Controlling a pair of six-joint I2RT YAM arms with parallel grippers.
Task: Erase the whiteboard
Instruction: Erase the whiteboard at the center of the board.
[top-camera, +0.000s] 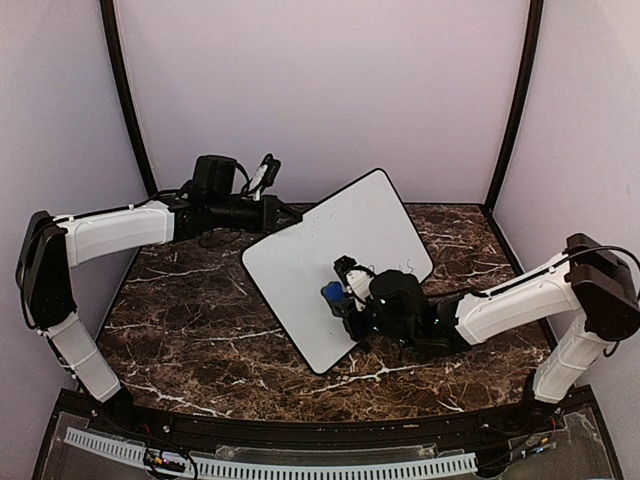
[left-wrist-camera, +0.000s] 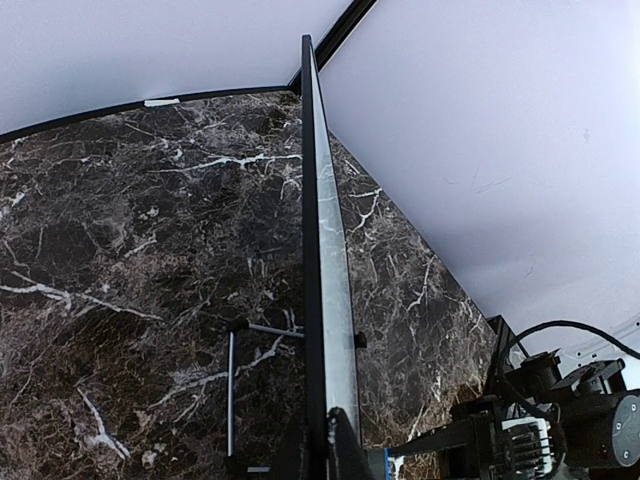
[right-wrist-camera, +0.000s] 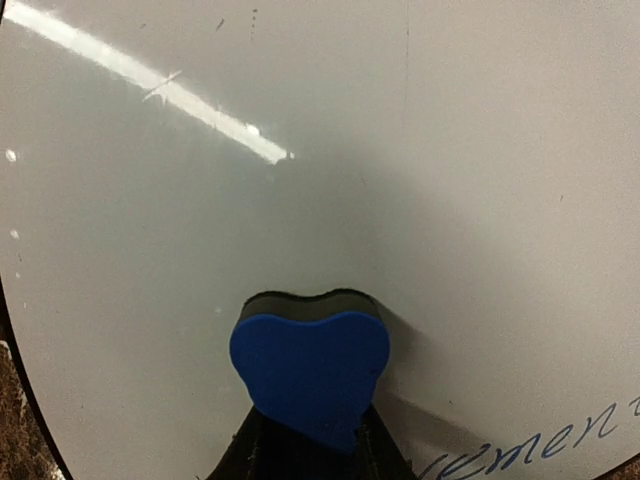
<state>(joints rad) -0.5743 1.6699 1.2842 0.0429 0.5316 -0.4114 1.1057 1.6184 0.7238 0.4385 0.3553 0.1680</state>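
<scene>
Blue and heart-shaped, an eraser (right-wrist-camera: 310, 375) is sitting clamped between the fingers of the right gripper (right-wrist-camera: 310, 452), which are closing on its narrow end. Just ahead of those fingers, the eraser's dark felt face is pressing against the whiteboard (right-wrist-camera: 400, 150). To the right of the fingers, blue handwriting (right-wrist-camera: 540, 445) is running along the board's near edge. The rest of the surface in front of the fingers is showing white, with only a bright streak of reflected light.

From above, the right gripper (top-camera: 341, 290) is reaching onto the middle of the whiteboard (top-camera: 320, 235), which is leaning at a tilt over the dark marble table (top-camera: 200, 300). Whether its lowest corner is touching the table cannot be told. Farther back, the left gripper (top-camera: 285, 215) is pinching the board's far left edge. In its own wrist view, its fingers (left-wrist-camera: 342, 450) are closing on either side of the black frame, and the whiteboard (left-wrist-camera: 325, 250) is running edge-on straight away from them.
</scene>
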